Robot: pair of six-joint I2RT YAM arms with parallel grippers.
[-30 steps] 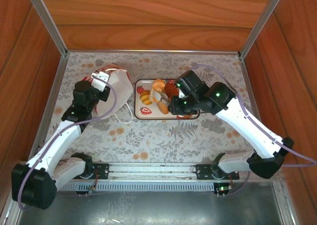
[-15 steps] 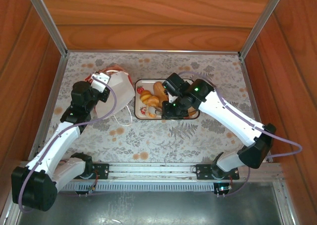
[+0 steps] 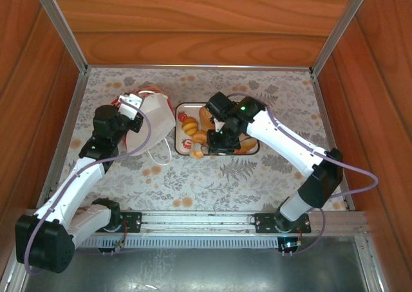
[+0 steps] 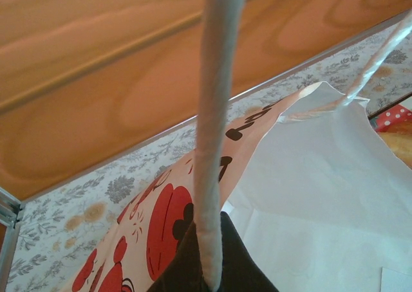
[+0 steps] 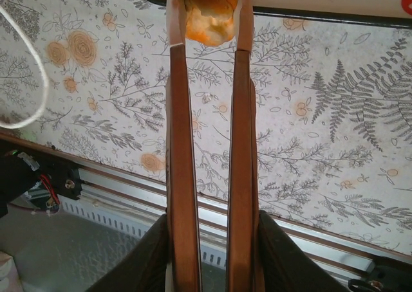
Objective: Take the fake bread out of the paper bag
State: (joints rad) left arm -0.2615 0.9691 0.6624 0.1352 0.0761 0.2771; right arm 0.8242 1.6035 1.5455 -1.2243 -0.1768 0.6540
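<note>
Pinching a small orange roll (image 5: 209, 15) between nearly closed fingers, the right end effector (image 5: 207, 2) hangs over the near edge of the tray (image 3: 180, 131), toward its left corner. More toy pastries (image 3: 191, 127) lie on the tray's left half, near the middle of the bench (image 3: 212, 176). The paper bag (image 3: 154, 115) sits tipped just left of the tray. The left end effector (image 3: 133, 104) is fully closed on it by a white cord handle (image 4: 212, 144).
</note>
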